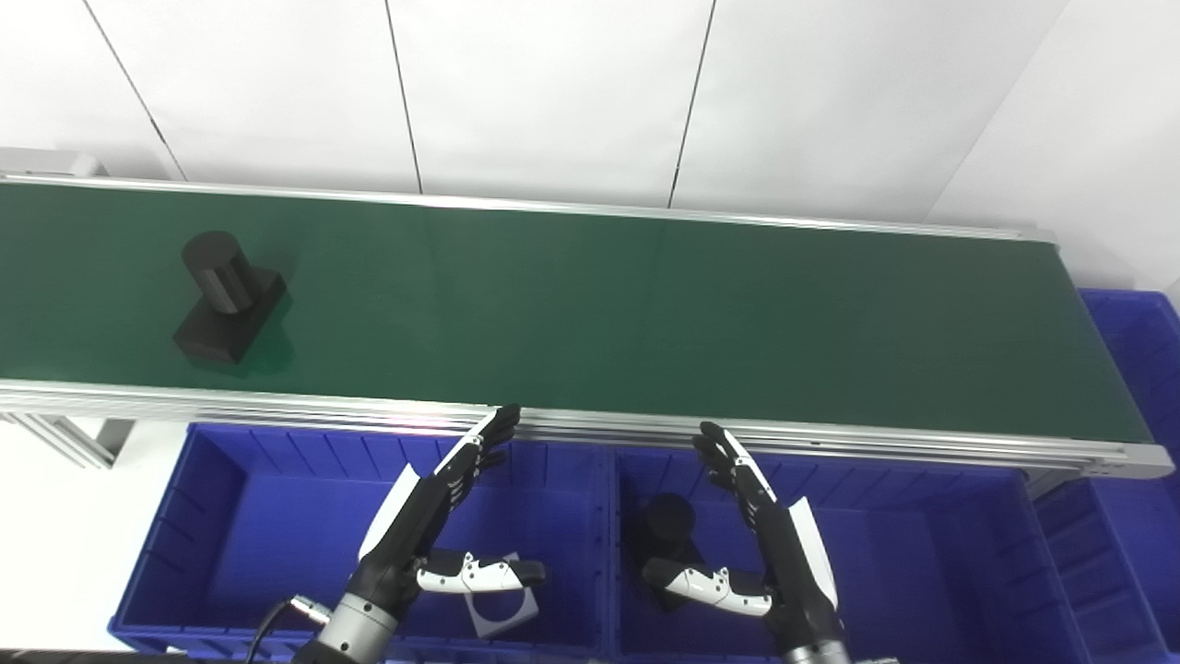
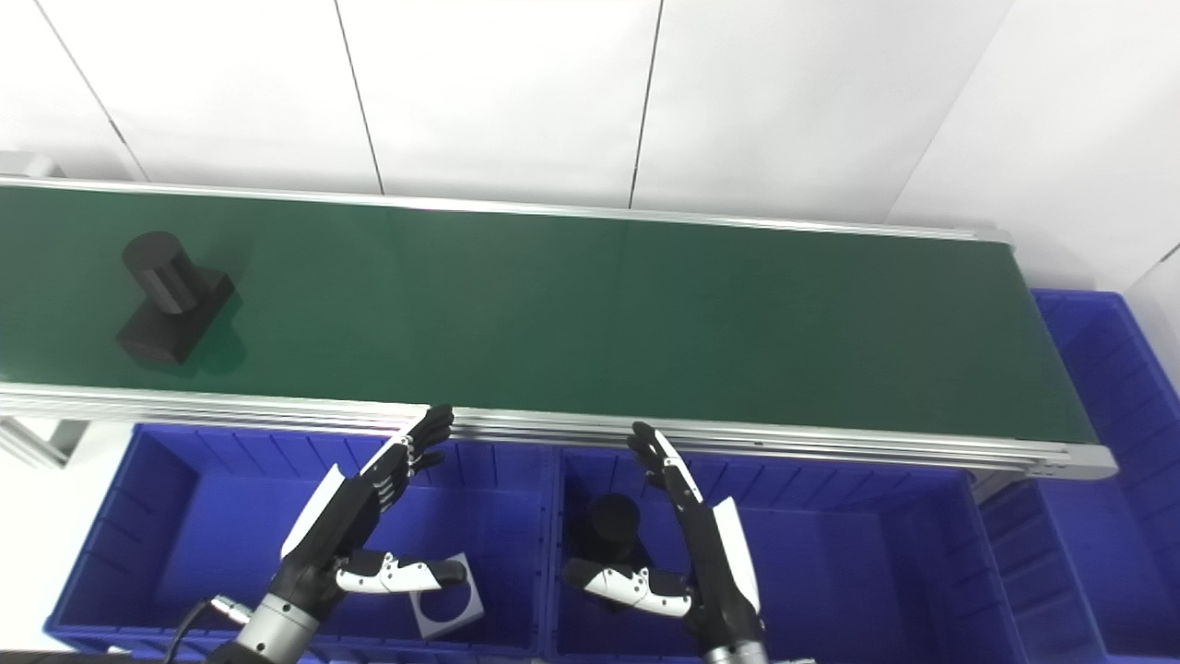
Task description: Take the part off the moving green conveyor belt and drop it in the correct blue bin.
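A black part (image 1: 227, 297) sat far to the left on the green belt (image 1: 645, 314), well away from both hands. It was a round post on a flat block.

The left hand (image 1: 433, 516) was over the left blue bin (image 1: 221, 498), fingers straight and spread, thumb out to the side, holding nothing. Under its thumb lay a grey square piece (image 1: 502, 610) with a round hole, partly hidden.

The right hand (image 1: 765, 535) was over the middle blue bin (image 1: 922, 553), also wide open and holding nothing. A second black part (image 1: 666, 522) stood in that bin, its lower half hidden behind the thumb.

Another blue bin (image 1: 1138, 350) on the right was cut off by the picture's edge.
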`<state>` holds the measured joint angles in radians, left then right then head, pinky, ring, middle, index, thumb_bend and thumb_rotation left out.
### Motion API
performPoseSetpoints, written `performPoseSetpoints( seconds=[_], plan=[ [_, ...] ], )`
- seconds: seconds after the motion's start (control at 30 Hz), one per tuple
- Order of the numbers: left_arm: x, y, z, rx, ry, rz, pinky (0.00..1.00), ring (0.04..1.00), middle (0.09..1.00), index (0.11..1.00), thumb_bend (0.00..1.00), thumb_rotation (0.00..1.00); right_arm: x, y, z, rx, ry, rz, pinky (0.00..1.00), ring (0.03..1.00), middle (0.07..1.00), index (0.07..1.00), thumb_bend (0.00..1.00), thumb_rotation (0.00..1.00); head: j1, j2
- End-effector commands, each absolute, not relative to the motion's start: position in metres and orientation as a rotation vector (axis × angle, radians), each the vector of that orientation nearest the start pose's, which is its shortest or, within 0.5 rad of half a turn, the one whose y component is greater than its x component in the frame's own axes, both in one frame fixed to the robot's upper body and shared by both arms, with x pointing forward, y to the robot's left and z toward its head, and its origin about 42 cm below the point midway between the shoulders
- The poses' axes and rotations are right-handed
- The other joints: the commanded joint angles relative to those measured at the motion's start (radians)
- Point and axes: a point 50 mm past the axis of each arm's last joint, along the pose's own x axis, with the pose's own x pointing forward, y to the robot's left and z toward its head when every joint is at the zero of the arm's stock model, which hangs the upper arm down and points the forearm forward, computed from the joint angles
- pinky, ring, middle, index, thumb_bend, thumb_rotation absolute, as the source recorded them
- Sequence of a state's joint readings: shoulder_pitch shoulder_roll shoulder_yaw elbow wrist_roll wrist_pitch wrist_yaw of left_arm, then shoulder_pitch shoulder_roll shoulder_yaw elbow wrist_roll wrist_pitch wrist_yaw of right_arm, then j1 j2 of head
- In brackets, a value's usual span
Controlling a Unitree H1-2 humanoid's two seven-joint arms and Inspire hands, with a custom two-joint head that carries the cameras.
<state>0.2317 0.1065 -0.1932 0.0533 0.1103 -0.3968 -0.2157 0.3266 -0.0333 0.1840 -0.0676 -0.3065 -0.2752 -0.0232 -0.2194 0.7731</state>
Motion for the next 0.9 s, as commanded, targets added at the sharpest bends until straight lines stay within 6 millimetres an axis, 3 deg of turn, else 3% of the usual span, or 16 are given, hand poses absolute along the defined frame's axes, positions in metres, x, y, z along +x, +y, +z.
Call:
performPoseSetpoints(
  seconds=[0.0,0.6,0.77,0.8,0.87],
  plan=[
    [0.196,0.191,0.06,0.18,-0.177,-0.403,0.89,0.94,0.95,0.925,0.8,0.31,0.173,-0.181,0.068,-0.279,-0.077,0.146,0.86,0.885,0.885,0.92,0.9,0.41,0.002,0.002],
    [0.195,0.189,0.061,0.174,-0.171,-0.404,0.9,0.941,0.948,0.924,0.79,0.29,0.172,-0.181,0.068,-0.28,-0.081,0.146,0.86,0.885,0.885,0.919,0.88,0.4,0.014,-0.007],
    [0.193,0.185,0.054,0.152,-0.155,-0.42,0.94,0.963,0.96,0.935,0.78,0.27,0.169,-0.187,0.063,-0.267,-0.073,0.151,0.86,0.889,0.896,0.928,0.88,0.39,0.132,-0.052],
    [0.192,0.182,0.052,0.15,-0.148,-0.42,0.94,0.966,0.962,0.936,0.78,0.26,0.168,-0.189,0.062,-0.263,-0.072,0.149,0.86,0.89,0.897,0.929,0.88,0.39,0.199,-0.074],
    [0.19,0.178,0.049,0.152,-0.141,-0.418,0.94,0.96,0.957,0.93,0.81,0.26,0.166,-0.193,0.061,-0.26,-0.07,0.146,0.87,0.893,0.894,0.93,0.88,0.37,0.257,-0.099]
  ],
)
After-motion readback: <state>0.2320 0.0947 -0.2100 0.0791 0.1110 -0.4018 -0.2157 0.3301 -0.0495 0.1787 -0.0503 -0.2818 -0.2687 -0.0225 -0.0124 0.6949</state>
